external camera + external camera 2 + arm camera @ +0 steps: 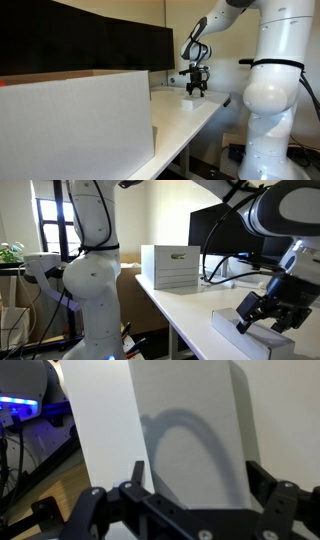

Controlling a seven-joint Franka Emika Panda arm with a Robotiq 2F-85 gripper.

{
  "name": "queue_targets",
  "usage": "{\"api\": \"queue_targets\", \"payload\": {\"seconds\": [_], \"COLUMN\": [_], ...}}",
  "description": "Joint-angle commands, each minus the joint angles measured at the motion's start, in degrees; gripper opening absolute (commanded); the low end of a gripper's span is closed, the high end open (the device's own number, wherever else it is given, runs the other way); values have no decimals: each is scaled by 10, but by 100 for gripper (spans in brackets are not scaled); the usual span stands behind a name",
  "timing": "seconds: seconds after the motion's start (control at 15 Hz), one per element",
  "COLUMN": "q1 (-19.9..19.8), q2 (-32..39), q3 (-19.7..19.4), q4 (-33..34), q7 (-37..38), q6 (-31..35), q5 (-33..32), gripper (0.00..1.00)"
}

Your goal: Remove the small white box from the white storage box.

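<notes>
End effector [266, 323]: you are holding its jaws spread apart, straddling the small white box [190, 430] | box is lying on the worktop [188, 117], outside and well apart from the white storage box [75, 125] | finger contact: cannot tell.

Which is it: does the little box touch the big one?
Apart. In an exterior view, bare tabletop lies between the small white box and the white storage box.

No legible text, label, brand or number anywhere, possibly owing to coarse pictures.
</notes>
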Motion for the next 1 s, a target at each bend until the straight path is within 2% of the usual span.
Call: {"api": "queue_targets", "payload": {"seconds": [0.0, 0.93], "q1": [-10, -1], "q2": [-6, -35], "q3": [2, 16], "q4": [-9, -7], "q7": [1, -30], "q6": [11, -4], "q5": [14, 0], "gripper": [100, 100]}}
